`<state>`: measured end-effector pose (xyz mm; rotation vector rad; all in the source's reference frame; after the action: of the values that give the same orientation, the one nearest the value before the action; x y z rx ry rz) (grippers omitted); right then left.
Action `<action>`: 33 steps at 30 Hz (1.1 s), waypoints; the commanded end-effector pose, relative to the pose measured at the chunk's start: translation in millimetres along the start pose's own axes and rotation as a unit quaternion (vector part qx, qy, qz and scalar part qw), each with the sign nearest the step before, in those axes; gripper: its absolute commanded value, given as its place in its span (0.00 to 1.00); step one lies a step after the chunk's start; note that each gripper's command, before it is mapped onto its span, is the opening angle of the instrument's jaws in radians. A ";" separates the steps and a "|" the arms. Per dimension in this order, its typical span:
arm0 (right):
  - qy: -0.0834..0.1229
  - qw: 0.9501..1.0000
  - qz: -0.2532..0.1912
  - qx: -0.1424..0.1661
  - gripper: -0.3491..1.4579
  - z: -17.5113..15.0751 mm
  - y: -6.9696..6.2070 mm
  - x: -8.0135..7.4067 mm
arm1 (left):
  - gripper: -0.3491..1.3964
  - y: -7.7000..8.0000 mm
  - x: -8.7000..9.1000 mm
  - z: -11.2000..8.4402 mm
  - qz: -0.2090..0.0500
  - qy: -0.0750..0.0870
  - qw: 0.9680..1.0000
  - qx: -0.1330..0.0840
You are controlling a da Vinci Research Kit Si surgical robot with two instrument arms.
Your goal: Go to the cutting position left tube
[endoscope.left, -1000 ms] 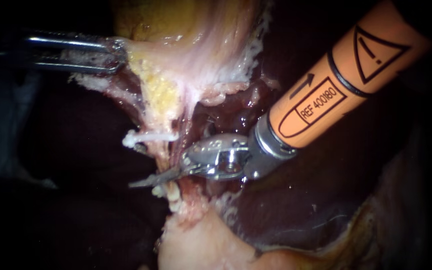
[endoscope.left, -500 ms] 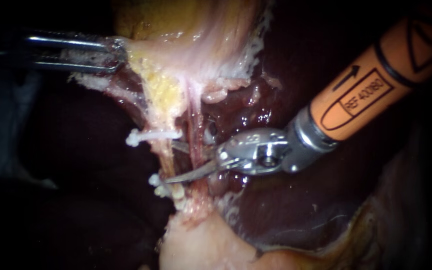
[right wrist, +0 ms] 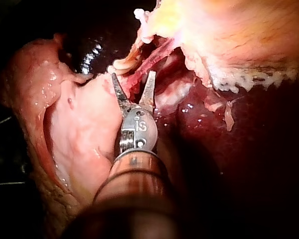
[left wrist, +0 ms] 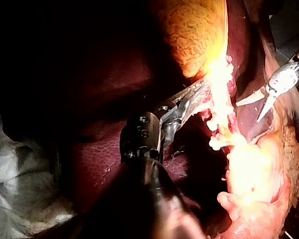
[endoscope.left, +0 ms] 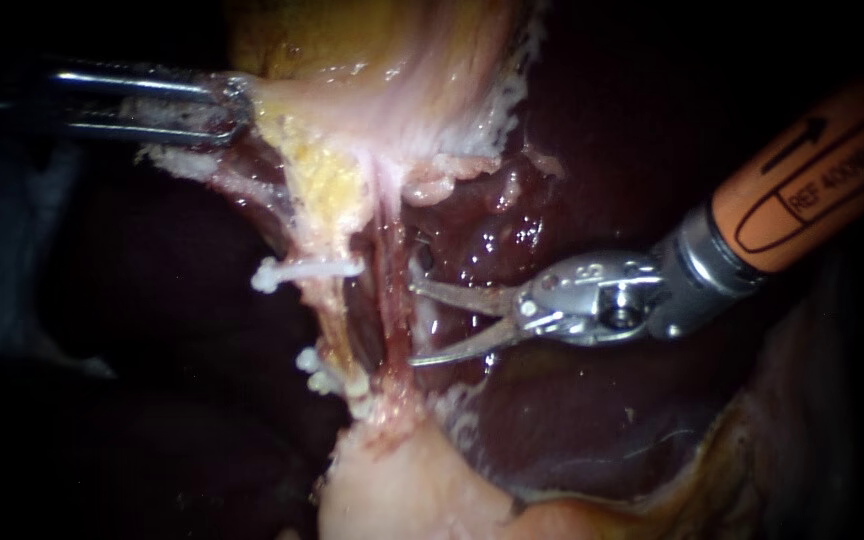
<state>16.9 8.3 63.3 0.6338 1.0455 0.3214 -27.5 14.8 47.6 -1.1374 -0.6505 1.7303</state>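
While the left instrument (endoscope.left: 230, 115) holds its jaws clamped on the edge of the gallbladder (endoscope.left: 382, 70), the two tubes below it stand stretched and separate.

**Position of parts**
- The left tube (endoscope.left: 332, 312) is the pale yellowish strand. It carries an upper clip (endoscope.left: 302, 270) and lower clips (endoscope.left: 324, 378), with a bare stretch between them. This stretch is judged to be the cutting site.
- The right tube (endoscope.left: 389, 300), reddish, runs just beside the left tube.
- The right instrument (endoscope.left: 415, 323) has its blades spread wide with nothing gripped. The tips stop just short of the right tube, so that strand lies between the blades and the target.

**Hazards from this position**
- Wrong strand: a straight advance with the blades spread would likely take in the right tube first, and closing there would cut it.
- Clip contact: a blade that enters too high or too low may strike a clip and loosen it.
- Loss of tension: if the left instrument's hold slips, both tubes may slacken and lie together — the bare stretch would then be hard to isolate.
- Deep tip: the liver (endoscope.left: 592, 430) lies close behind, so an overshoot could prick it.
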 end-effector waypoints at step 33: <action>0.005 1.000 -0.004 0.015 0.99 5.8 1.8 -0.6 | 0.00 -0.1 0.0 0.0 0.000 0.000 1.000 0.000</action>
<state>21.9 7.6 67.1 0.6547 1.0641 0.3031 -27.4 14.8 47.6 -1.1374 -0.6515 1.7303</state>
